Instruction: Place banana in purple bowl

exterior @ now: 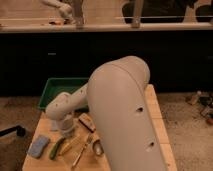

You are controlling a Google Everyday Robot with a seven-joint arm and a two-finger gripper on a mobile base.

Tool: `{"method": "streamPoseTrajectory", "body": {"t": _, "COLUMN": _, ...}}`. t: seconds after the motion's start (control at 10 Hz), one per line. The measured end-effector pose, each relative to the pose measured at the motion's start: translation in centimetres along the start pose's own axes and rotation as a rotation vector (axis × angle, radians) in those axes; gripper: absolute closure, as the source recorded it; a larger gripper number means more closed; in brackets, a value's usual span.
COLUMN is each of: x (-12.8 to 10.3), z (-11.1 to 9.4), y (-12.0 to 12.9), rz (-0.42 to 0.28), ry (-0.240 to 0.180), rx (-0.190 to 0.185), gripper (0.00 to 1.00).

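1. At the left edge of the table (156, 114) a blue pad (38, 146) is laid flat; just beside it a green vegetable (54, 150) is seen, easily mistaken for the target by its shape.
2. Behind these a green bin (56, 89) is set at the table's far side, well out of the working path.
3. The gripper (67, 132) is hung pointing down just above the clutter; its jaws are judged spread wide with nothing held, as suits an approach before a grasp.
4. The banana (70, 145) is found lying on the table just below and in front of the gripper, beside the green vegetable; it is not yet lifted.
5. A brown block (86, 121) and a long utensil (82, 153) are placed near by; crowding is a risk.
6. The arm (122, 110) fills the right; the purple bowl cannot be seen, and is perhaps hidden behind it.
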Motion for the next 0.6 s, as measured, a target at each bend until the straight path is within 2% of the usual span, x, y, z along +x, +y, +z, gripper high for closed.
{"method": "streamPoseTrajectory", "body": {"t": 0.6, "x": 1.4, "z": 0.8, "y": 0.6, "rz": 0.025, "ry": -0.048, "rx": -0.016, "gripper": 0.2}}
